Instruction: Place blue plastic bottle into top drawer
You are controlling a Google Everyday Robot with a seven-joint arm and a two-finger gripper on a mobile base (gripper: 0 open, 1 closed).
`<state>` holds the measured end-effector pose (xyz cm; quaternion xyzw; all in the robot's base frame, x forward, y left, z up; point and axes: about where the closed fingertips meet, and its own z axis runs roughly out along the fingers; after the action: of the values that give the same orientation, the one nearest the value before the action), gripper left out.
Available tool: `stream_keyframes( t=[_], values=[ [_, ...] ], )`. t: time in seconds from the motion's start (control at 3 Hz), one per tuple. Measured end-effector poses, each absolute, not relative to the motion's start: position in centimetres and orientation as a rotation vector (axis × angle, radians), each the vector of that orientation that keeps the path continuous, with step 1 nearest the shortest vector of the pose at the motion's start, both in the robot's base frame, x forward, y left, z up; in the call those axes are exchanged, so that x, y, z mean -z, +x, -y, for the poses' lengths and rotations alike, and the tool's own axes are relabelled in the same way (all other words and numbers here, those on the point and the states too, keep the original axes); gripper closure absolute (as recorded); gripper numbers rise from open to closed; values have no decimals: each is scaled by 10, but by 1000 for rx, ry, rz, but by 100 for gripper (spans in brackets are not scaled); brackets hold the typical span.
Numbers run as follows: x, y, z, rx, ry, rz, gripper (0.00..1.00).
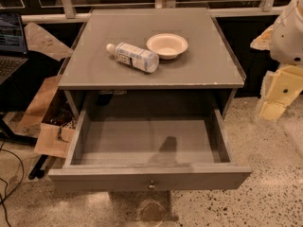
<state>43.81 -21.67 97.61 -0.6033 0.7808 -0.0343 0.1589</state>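
Note:
The blue plastic bottle (133, 56) lies on its side on the grey cabinet top (199, 70), its white cap pointing to the back left. It lies just left of a white bowl (167, 45). The top drawer (147, 141) is pulled out wide below the cabinet top, and its inside is bare. Its small round knob (151, 185) is at the middle of the front panel. My gripper (273, 103) hangs at the right edge of the view, beside the cabinet's right side, well apart from the bottle and holding nothing.
My white arm segment (289, 32) is at the upper right. A laptop (9, 41) sits on a stand at the far left. Cardboard boxes (49, 136) and cables lie on the speckled floor to the left of the cabinet. A railing runs behind the cabinet.

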Motion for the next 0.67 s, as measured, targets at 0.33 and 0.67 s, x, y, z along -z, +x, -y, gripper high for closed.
stream_keyframes(
  t=[0.33, 0.67],
  values=[
    [-976, 438, 217, 98, -1725, -2232, 0],
    [-978, 452, 205, 104, -1688, -2202, 0]
  ],
)
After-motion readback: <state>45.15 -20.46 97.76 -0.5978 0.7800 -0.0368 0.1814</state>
